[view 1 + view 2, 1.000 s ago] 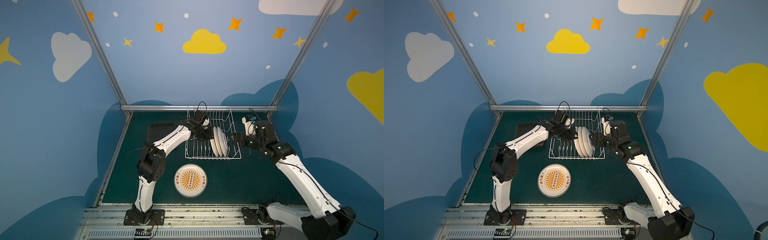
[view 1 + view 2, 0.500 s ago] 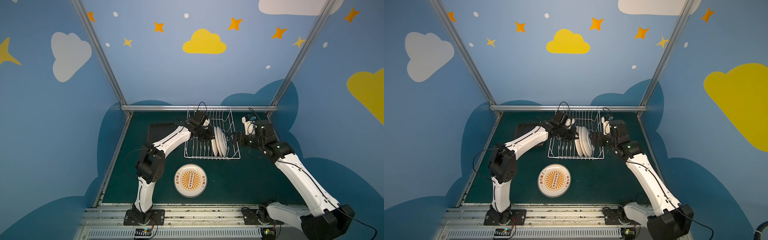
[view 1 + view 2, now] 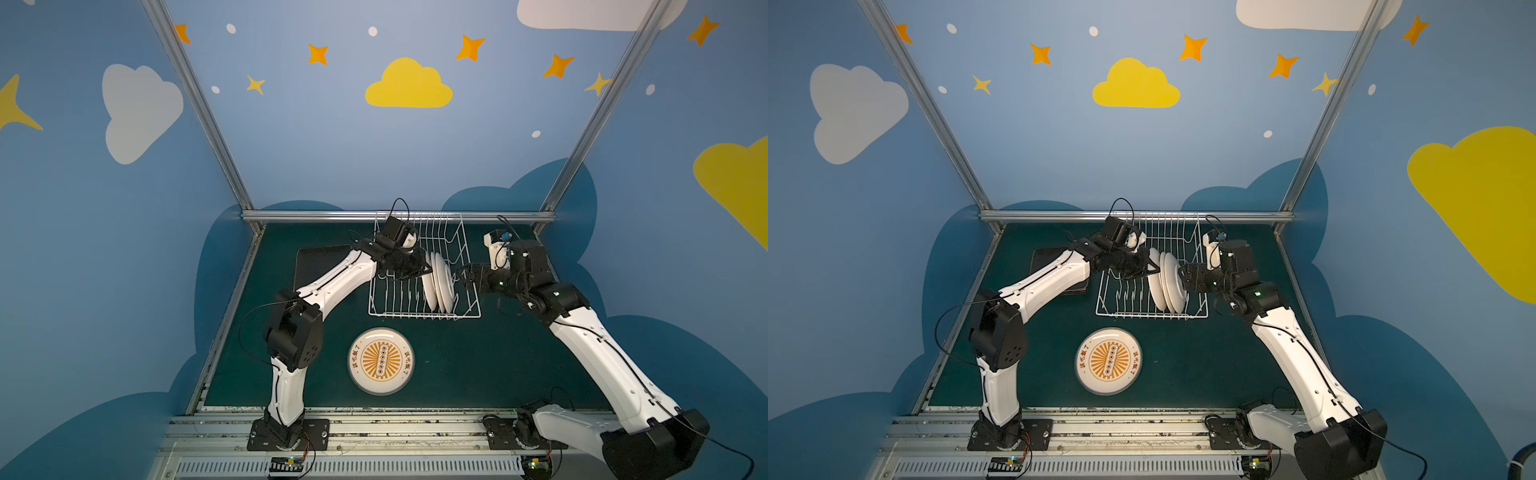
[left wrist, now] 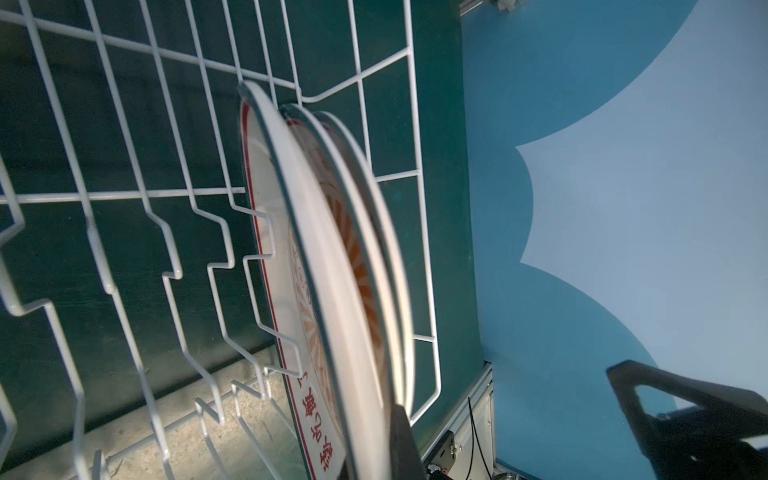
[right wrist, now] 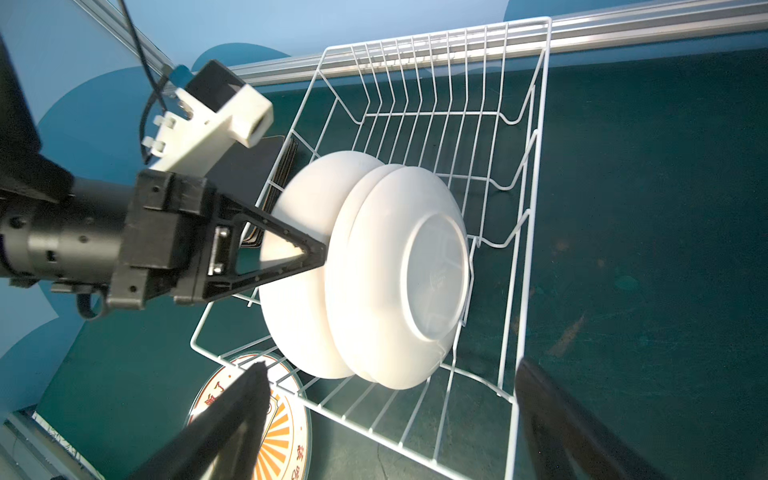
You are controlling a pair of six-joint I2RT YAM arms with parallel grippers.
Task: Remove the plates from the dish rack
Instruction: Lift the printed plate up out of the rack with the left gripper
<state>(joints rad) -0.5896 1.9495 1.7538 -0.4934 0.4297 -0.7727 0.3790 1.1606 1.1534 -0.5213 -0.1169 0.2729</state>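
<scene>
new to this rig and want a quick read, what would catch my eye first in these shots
Three white plates stand on edge in the rack at the back, the left gripper shut on the rim of the one nearest it. The right gripper hangs open at the rack's right side. A sunburst plate lies flat in front of the rack.

A dark green tabletop (image 3: 498,365) filled the centre. At twelve o'clock a yellow cloud (image 3: 408,85) and orange stars (image 3: 318,54) decorated the blue wall (image 3: 332,158); a metal rail (image 3: 374,428) ran at six o'clock.
</scene>
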